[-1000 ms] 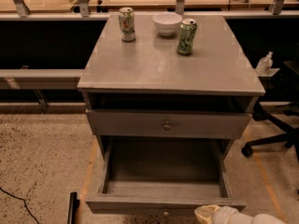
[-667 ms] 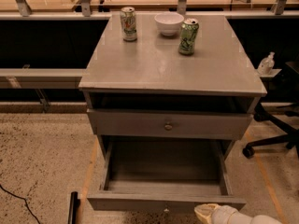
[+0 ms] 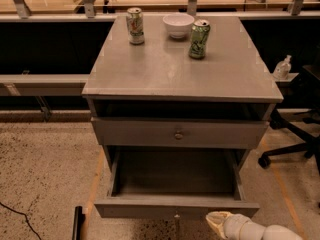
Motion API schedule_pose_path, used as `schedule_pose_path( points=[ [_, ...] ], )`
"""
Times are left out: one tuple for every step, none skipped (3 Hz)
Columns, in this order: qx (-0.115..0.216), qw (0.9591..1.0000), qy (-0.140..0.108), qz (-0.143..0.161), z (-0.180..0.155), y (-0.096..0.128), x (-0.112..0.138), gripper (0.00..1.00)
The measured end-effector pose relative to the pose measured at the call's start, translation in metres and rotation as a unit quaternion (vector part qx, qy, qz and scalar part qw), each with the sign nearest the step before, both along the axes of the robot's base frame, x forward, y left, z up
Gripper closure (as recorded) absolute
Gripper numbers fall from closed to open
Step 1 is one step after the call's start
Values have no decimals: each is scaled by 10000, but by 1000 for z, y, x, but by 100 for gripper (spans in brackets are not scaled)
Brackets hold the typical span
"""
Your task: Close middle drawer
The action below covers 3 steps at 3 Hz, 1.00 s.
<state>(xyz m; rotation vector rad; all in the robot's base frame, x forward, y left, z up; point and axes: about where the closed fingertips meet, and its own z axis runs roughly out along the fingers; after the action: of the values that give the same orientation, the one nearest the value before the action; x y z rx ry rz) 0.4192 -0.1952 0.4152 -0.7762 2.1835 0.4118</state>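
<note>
The middle drawer (image 3: 175, 207) of the grey cabinet is pulled far out, and its long box is empty. Its low front panel faces me, with a small round knob (image 3: 176, 215) at its centre. My gripper (image 3: 218, 218) comes in from the bottom right with a pale tip. It sits at the right part of that front panel, right of the knob, touching it or very close. Above is the taller drawer front (image 3: 178, 133) with a like knob, nearly shut, with a dark gap over it.
On the cabinet top (image 3: 175, 69) stand two cans (image 3: 134, 26) (image 3: 199, 39) and a white bowl (image 3: 178, 25). An office chair base (image 3: 295, 144) is at the right. A black cable (image 3: 20, 216) lies on the speckled floor at the left, and a dark post (image 3: 77, 224) stands by the drawer's left corner.
The middle drawer's front panel has moved a little inward toward the cabinet. My gripper has moved forward with it.
</note>
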Motion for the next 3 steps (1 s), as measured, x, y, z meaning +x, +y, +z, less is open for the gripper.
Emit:
schedule_pose_path(
  points=[
    [-18,9996,-251,89,-10,3,36,100],
    [-1,9995,-303,58,-13,5,40,100],
    [65,9989,-434,-133,-21,4,60,100]
  ],
)
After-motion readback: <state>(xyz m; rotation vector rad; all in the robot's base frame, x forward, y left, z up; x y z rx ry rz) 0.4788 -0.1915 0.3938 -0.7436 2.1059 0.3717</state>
